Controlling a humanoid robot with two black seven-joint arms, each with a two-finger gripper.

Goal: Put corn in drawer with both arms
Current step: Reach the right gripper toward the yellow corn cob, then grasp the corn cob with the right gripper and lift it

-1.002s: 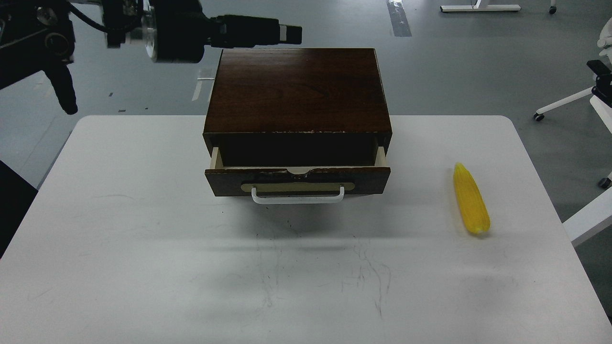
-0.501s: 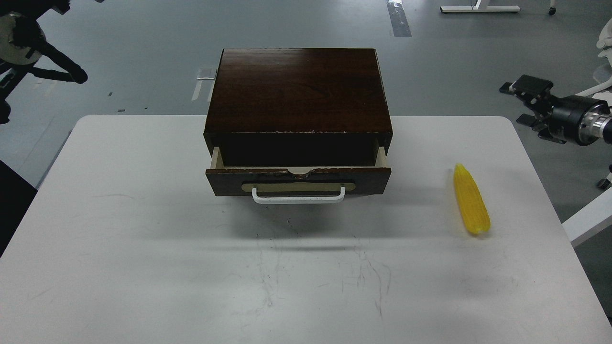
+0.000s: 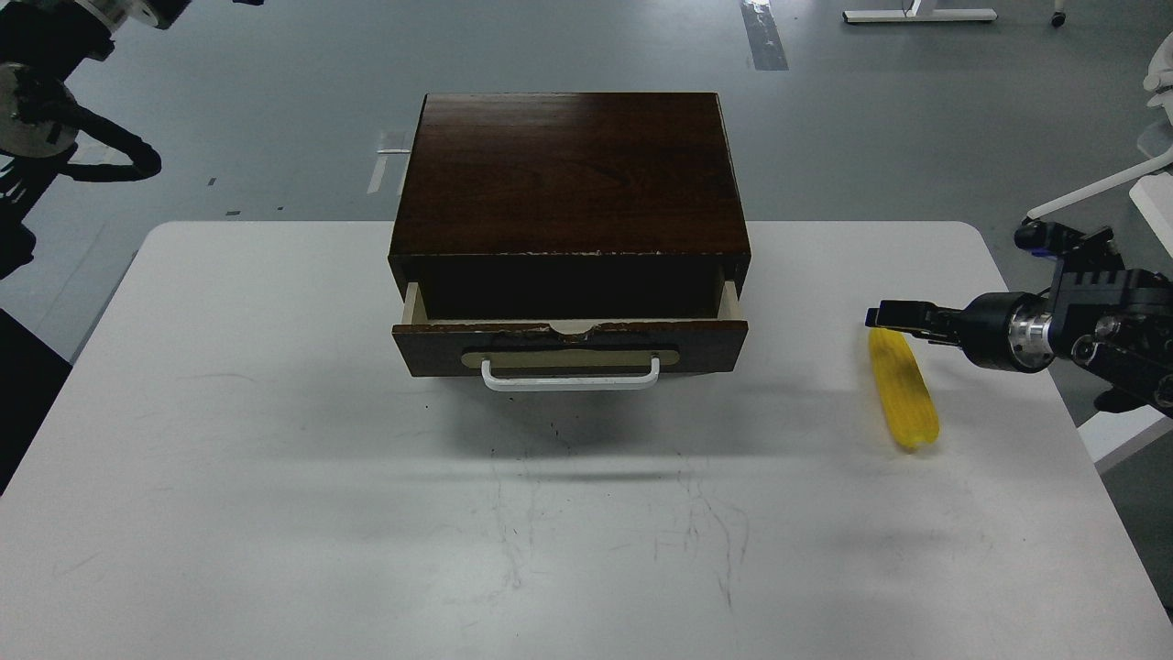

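Right gripper: the fingers point left, toward the box, and read as one dark, narrow shape seen nearly edge-on. I cannot tell how far apart they stand, nor whether they touch anything. Their tips sit over the pointed far end of the corn, hiding that tip. Behind them, my right arm comes in from the right edge, slanting steeply down toward the worktop, a silver ring at the wrist.

Corn: lying flat on the right part of the worktop, long axis running away from me, blunt end nearest me. Well apart from the drawer, to its right.

Drawer: pulled partway out of the dark wooden box, pale inner sides showing at both ends. Interior in deep shadow; I cannot see what lies in it. White handle on a beige plate, facing me. Box sits at the far middle of the worktop.

Left arm: only joints and black cable show in the upper left corner, off the worktop and over the grey floor. Its gripper is out of view, so nothing to report on those fingers.

Worktop white, with thin dark scratch marks in front of the drawer
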